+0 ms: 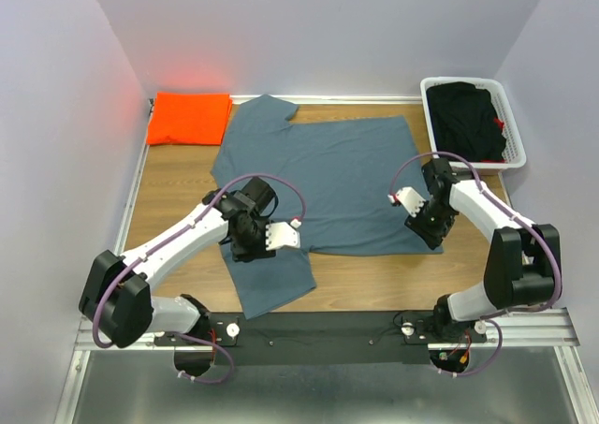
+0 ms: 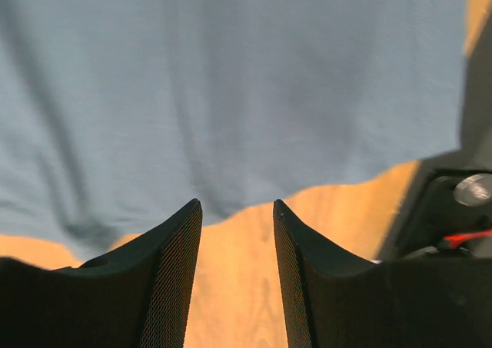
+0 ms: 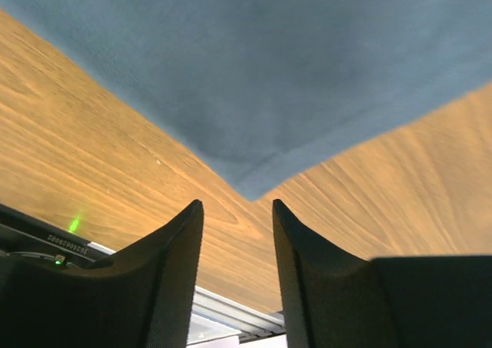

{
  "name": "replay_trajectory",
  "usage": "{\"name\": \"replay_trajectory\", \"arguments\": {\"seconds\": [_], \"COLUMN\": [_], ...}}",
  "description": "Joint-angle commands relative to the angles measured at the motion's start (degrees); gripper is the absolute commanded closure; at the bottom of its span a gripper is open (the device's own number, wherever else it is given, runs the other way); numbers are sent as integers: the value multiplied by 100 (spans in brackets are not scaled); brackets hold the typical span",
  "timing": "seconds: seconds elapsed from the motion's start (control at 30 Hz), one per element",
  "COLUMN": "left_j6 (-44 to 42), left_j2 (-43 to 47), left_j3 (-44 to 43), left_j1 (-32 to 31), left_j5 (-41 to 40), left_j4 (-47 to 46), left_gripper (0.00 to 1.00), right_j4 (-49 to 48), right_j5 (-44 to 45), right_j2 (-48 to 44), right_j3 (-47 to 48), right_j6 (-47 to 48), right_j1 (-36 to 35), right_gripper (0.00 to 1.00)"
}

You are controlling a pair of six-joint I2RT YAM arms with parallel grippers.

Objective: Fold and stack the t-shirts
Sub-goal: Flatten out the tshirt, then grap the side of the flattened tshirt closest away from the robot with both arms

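The spread t-shirt [image 1: 328, 176] is plain slate blue-grey. The folded t-shirt [image 1: 190, 118], just left of the spread one's far sleeve, is plain bright orange. The worktop [image 1: 168, 190] is honey-brown wood grain. To the spread one's right, a white lattice basket [image 1: 463, 80] holds black cloth [image 1: 468, 124]. The arms [image 1: 178, 241] are white and black.

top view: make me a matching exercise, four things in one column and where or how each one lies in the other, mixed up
Things:
1. orange shirt
2. grey shirt
3. basket
4. black clothes

Place or state:
a. spread flat in the middle
b. folded, far left corner
c. piled inside the basket
d. far right corner, white

Pairs: 1-b, 2-a, 3-d, 4-c
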State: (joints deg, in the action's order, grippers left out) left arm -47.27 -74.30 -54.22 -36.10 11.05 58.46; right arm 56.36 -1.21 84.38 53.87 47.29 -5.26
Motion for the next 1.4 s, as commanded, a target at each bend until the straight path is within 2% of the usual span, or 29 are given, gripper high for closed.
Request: {"name": "replay_trajectory", "arguments": {"seconds": [0.0,0.33,0.43,0.53,0.57,0.77,1.0,1.23,1.37], "left_j6": [454,631,675,605,578,745,754,657,640], "left_j2": [153,-102,-163,-295,-339,-1191,-1429,-1587,-1605], "left_j3": [315,438,675,728,737,658,755,1106,1282], "left_j1": [-318,-696,-969,-1031,-1048,-1075,-1101,-1119,-1119], "left_j5": [3,-480,-901,-973,-999,-1579,-1808,-1896,-1852], "left_j4": [315,404,202,149,157,-26,-229,-923,-1073], "left_gripper": [49,49,49,49,49,46,45,46,51], "right_j4": [-406,-1039,-1197,-1285,-1294,-1277,-1224,-1180,-1127], "right_j5": [86,367,429,490,508,543,508,508,499], "right_j2": [210,474,544,554,545,518,448,492,492], "right_j3": [-324,-798,-860,-922,-930,-878,-834,-729,-658], "right_j6": [281,325,281,263,263,202,140,96,61], "right_j1": [-46,-46,-46,-46,-46,-46,-46,-46,-46], "right_gripper": [53,57,65,73,79,93,95,98,99]}}
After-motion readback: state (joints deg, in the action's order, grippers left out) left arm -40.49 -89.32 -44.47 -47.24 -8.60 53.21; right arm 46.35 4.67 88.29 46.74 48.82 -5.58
